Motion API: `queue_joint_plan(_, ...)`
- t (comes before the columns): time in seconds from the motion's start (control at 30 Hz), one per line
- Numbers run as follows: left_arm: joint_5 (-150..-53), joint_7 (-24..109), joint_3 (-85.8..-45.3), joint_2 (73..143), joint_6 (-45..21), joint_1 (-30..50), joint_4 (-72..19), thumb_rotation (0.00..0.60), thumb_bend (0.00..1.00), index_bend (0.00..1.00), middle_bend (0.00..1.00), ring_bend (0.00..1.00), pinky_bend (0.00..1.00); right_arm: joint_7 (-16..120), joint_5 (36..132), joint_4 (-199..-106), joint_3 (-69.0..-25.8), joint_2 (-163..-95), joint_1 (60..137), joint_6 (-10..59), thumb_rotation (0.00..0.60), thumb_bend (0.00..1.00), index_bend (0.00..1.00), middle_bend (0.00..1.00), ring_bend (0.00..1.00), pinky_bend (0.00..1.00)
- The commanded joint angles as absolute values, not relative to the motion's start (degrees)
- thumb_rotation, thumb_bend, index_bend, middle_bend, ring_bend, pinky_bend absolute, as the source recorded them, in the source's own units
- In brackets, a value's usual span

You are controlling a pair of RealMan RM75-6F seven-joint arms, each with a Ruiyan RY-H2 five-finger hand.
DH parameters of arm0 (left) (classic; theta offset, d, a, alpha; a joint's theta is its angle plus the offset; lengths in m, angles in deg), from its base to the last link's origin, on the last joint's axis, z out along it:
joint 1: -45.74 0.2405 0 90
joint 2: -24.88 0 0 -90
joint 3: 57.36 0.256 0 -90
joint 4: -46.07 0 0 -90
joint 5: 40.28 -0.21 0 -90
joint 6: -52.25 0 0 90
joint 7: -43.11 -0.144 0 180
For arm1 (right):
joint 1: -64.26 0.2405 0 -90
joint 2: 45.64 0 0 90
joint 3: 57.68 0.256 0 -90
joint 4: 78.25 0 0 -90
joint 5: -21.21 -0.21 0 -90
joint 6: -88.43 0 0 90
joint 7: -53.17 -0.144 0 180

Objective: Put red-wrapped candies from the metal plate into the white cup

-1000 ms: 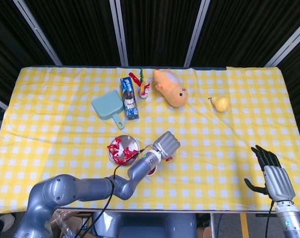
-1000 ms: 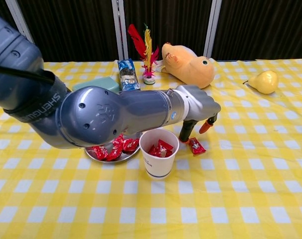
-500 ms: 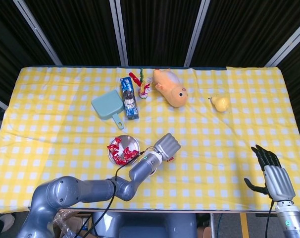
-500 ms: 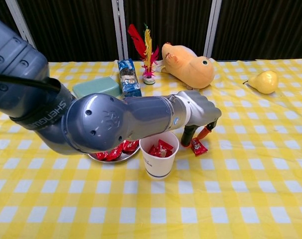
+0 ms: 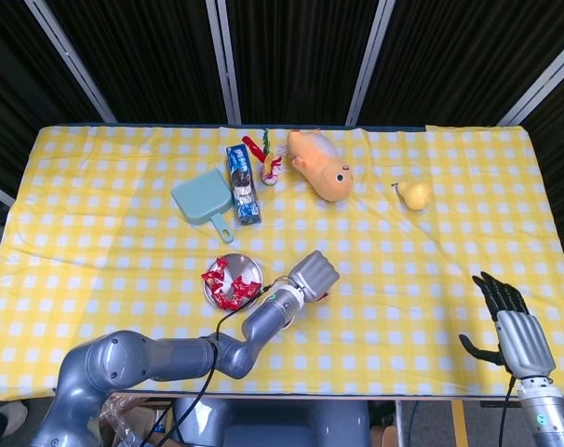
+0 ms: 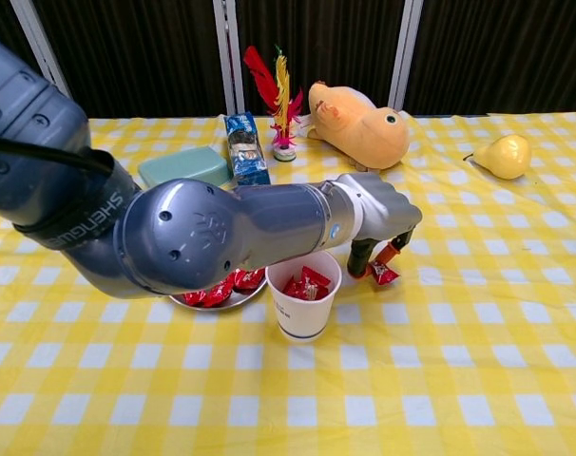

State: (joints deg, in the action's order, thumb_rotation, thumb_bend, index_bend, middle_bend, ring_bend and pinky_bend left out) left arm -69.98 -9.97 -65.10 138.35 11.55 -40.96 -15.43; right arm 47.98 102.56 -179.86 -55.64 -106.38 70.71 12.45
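Note:
The white cup stands near the table's front with red-wrapped candies inside it. Left of the cup, the metal plate carries several more red candies, partly hidden in the chest view by my left forearm. My left hand reaches over the cup to its right side. Its fingertips pinch a stray red candy at the tablecloth. In the head view the left hand covers that candy and the cup. My right hand hangs open over the table's front right corner, holding nothing.
Along the back stand a teal scoop, a blue packet, a feathered shuttlecock, an orange plush toy and a yellow pear. My left forearm spans the space above the plate.
My left hand's fingers have come down and closed on the stray candy right of the cup, which has tipped up slightly. The right hand has not moved.

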Motion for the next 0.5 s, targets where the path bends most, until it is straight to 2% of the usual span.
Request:
queue_joint_plan(0.03,-70.2,-9.8,-65.6,137.6,10.6,-40.8,-16.5,0.600,0.44,0.54,0.95,0.96,1.00,47.9,102.5,-179.9,-55.6,-106.4,70.7,12.5,0.600,0.34,0.00,0.00,0.00,0.00)
queue_joint_plan(0.27,-70.7,-10.2,-66.5,134.0,6.9,-39.8,-21.3,0.600,0.44,0.54,0.95,0.96,1.00,47.9,102.7,-179.8,-55.6,-106.4,70.7,12.4,0.600,0.34,0.00,0.00,0.00,0.00)
queue_joint_plan(0.5,-72.3,-10.8,-66.7,127.4,-1.1,-36.8,-31.5,0.600,0.44,0.54,0.95,0.96,1.00,48.4,102.6,-179.7,-55.6,-106.5,70.8,12.5,0.600,0.34,0.00,0.00,0.00,0.00)
